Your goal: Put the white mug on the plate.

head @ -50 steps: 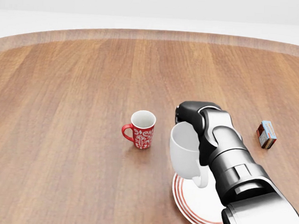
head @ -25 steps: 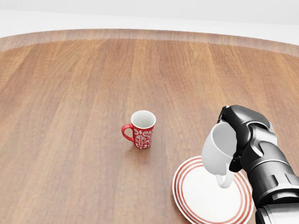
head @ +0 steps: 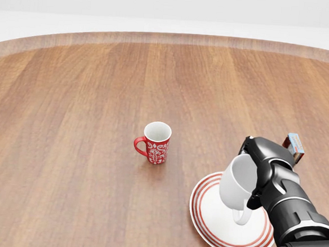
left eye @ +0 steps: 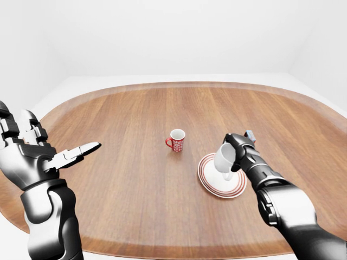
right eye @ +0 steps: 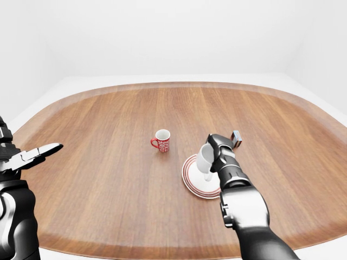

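The right hand's (head: 257, 175) dark fingers (head: 252, 148) wrap over the rim and far wall of the white mug (head: 236, 186), gripping it. The mug is tilted, mouth turned toward ten o'clock in the head view, its handle hanging down at about six o'clock. It sits over the upper right part of the plate (head: 209, 217); the handle's lower end seems to meet the plate's surface, though the view is too poor to be sure of contact. The plate is white with red rings near its rim and lies flat on the table (head: 68, 122). From the hand, the grey and black forearm runs off toward five o'clock, leaving the head view at its bottom right corner.

At about ten o'clock from the plate, well apart from it, a red mug (head: 156, 142) with a white pattern stands upright, handle pointing to nine o'clock. At two o'clock from the white mug, just past the knuckles, a small box (head: 294, 148) in brown and blue lies on the wood.

The left hand (left eye: 40, 151) is raised at the left edge of the left-eye view, off the table's rim, its fingers spread wide with one fingertip (left eye: 92, 145) stretched toward three o'clock, holding nothing. In the head view only a dark tip of it shows at the left edge.

The table is a broad oval of brown wood, with white floor and walls around it.
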{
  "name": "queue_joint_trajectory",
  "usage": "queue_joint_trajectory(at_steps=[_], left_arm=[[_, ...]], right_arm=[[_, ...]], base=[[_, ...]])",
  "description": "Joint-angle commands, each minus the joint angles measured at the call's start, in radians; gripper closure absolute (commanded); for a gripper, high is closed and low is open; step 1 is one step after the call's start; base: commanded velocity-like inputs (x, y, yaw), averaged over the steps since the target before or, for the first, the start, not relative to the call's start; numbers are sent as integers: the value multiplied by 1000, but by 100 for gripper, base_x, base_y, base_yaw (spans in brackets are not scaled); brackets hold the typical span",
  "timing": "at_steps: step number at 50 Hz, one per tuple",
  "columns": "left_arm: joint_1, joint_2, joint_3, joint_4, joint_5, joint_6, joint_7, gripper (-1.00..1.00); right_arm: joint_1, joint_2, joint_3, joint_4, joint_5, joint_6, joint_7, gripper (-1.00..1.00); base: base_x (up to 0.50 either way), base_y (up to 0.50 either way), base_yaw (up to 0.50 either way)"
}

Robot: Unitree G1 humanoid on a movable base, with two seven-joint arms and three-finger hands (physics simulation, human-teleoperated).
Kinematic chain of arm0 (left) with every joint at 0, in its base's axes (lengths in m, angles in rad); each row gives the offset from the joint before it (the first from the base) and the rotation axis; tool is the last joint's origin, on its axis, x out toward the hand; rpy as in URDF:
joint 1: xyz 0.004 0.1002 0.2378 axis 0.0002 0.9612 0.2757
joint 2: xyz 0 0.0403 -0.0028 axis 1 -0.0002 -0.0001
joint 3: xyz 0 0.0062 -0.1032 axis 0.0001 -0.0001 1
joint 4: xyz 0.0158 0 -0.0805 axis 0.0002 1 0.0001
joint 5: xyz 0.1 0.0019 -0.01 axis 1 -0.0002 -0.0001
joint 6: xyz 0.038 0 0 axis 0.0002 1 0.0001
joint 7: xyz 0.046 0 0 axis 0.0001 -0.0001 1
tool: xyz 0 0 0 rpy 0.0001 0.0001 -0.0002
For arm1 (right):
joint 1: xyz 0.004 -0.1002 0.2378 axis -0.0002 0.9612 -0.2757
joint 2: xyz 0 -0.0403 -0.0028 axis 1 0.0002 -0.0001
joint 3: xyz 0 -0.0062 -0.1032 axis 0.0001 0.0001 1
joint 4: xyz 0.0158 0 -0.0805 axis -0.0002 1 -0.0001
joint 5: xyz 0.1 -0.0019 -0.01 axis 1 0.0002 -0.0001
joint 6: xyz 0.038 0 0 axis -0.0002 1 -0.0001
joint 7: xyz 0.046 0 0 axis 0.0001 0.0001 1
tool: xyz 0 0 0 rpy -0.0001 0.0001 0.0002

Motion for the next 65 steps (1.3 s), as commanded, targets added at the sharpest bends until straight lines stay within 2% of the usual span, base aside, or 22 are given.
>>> queue_joint_trajectory(at_steps=[1,23,59,63,64,65], left_arm=[[1,-2,0,-3,1,0,-1,-100],[-1,-1,-2,4,1,0,-1,-100],[2,-3,-4,-3,7,0,-1,-100],[2,-3,-3,-1,6,0,-2,-100],[2,-3,-4,-1,7,0,-2,-100],[2,-4,-4,1,7,0,-2,-100]], right_arm=[[30,26,-9,6,12,0,-57,100],[94,40,1,15,-33,0,-93,100],[114,38,0,17,-51,0,-87,100],[113,37,0,16,-51,0,-90,82],[115,38,0,17,-51,0,-87,54],[115,38,-1,16,-50,0,-87,35]], base=[[0,0,0],[0,0,0],[0,0,0],[0,0,0],[0,0,0],[0,0,0]])
